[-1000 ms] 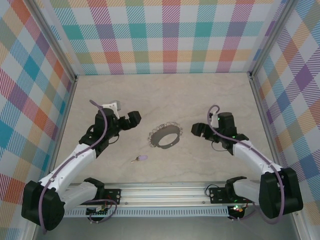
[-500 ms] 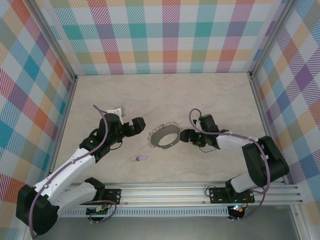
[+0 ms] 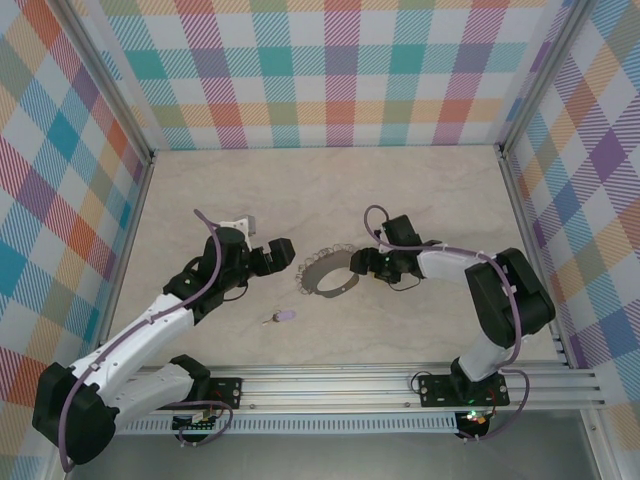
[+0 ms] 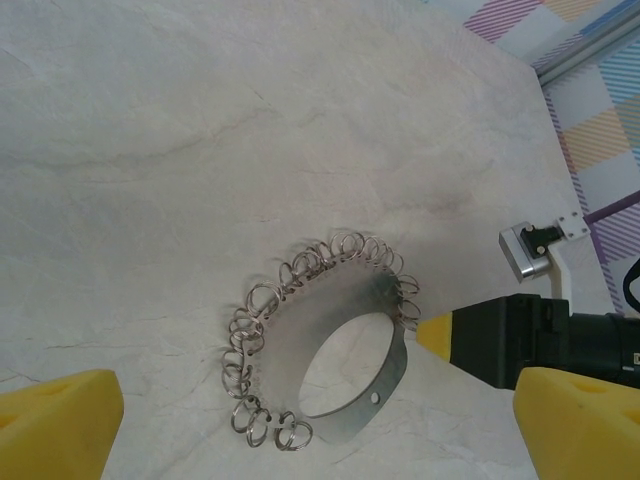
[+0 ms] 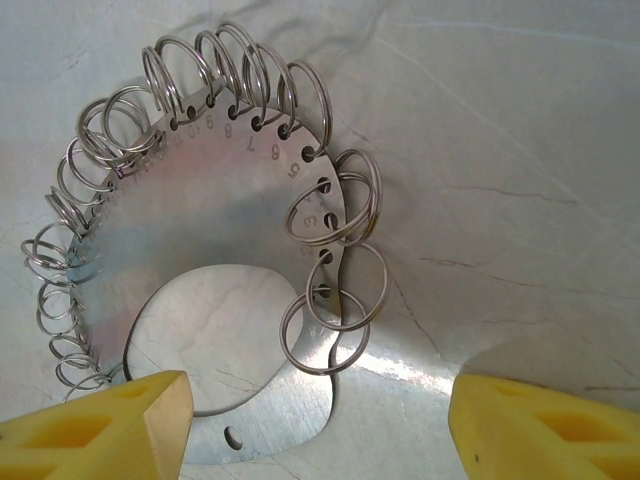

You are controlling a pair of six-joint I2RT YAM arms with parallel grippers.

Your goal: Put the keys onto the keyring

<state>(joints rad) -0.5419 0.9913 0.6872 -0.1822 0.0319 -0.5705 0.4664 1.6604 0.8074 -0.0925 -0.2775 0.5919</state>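
The keyring (image 3: pixel 331 272), a grey metal hoop fringed with small silvery loops, lies flat mid-table. A tiny lilac-headed key (image 3: pixel 283 316) rests on the table in front of it, to its left, apart from both grippers. My left gripper (image 3: pixel 284 250) hovers open just left of the ring; in its wrist view the keyring (image 4: pixel 300 330) sits between the yellow pads (image 4: pixel 60 420). My right gripper (image 3: pixel 361 262) is open at the ring's right rim. In the right wrist view the keyring (image 5: pixel 220 220) and two hanging loops lie between its yellow pads (image 5: pixel 545 430).
Checked walls (image 3: pixel 330 70) enclose the marbled table (image 3: pixel 330 190) on three sides. A metal rail (image 3: pixel 330 385) with both arm bases runs along the near edge. The right gripper's yellow tip and black body (image 4: pixel 505 340) lie close beside the ring in the left wrist view.
The right arm has swung left from about a hand's width away until its gripper reaches the ring's right rim. The left gripper has edged right and slightly nearer the ring. Ring and key have not moved.
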